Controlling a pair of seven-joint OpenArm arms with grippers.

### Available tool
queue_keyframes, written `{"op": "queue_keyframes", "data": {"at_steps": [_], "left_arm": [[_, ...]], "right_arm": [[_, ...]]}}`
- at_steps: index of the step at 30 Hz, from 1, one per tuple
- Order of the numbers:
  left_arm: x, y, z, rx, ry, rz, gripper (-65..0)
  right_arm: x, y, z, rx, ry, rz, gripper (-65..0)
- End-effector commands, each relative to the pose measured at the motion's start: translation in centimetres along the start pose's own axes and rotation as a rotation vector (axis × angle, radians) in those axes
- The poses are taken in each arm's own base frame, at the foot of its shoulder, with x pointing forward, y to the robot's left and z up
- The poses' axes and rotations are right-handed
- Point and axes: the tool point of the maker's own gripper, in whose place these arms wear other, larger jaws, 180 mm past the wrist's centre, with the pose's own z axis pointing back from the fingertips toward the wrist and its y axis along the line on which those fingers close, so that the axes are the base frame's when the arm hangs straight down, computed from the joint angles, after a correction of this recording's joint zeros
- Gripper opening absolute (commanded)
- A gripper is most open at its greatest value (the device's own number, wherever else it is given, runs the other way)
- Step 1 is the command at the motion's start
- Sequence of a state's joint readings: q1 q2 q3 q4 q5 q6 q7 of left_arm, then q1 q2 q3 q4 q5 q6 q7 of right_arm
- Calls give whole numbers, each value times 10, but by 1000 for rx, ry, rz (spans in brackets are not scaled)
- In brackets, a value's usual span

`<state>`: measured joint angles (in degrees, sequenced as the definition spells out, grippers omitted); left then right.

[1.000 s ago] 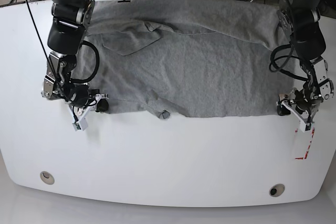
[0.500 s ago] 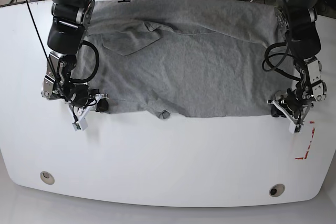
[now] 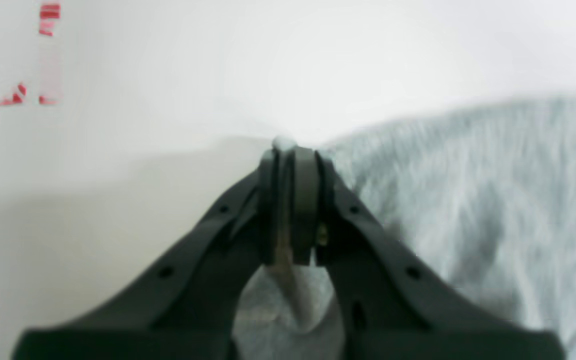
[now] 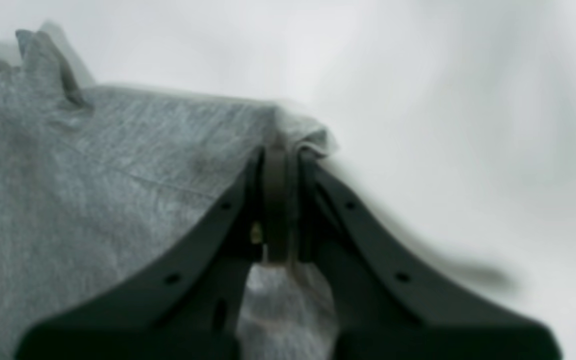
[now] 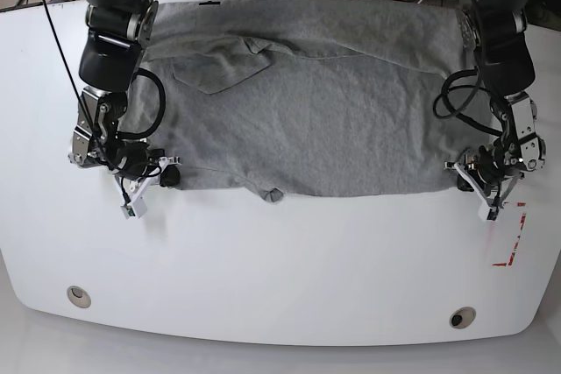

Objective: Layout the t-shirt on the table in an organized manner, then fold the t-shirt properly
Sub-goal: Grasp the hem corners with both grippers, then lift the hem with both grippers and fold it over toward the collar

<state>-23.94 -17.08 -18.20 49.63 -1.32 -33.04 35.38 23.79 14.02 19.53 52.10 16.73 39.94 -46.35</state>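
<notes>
Grey t-shirt (image 5: 307,102) flat on table (image 5: 280,260); L gripper (image 3: 290,150) & R gripper (image 4: 278,150) each clamp 1 hem corner.

Surface: you have the table (image 5: 280,278), white and smooth, with rounded near corners.
On it: you see the t-shirt (image 5: 316,102) spread across the far half, plain grey side up, its near hem running roughly straight with a small fold (image 5: 274,193) poking out.
Markings: look for red tape (image 5: 513,238) near your left arm's side.
Holes: two grommet holes, (image 5: 79,295) and (image 5: 461,317), along the near edge.
</notes>
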Motion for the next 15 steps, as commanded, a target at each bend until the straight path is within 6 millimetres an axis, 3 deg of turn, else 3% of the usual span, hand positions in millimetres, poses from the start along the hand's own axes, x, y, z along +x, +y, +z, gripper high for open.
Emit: {"op": "queue_keyframes", "data": {"at_steps": [1,8,15], "left_arm": [[41,12,20,46,-70,-49,-650],[60,6,41,86,-97,-120,-650],[62,-2,56,115,-93,-166,-650]], "right_arm": [[30,-16,20,-50,-58,52,-650],[39,-17,36,-88,-29,115,-650],[40,-14,54,-132,-16,181,-650]]}}
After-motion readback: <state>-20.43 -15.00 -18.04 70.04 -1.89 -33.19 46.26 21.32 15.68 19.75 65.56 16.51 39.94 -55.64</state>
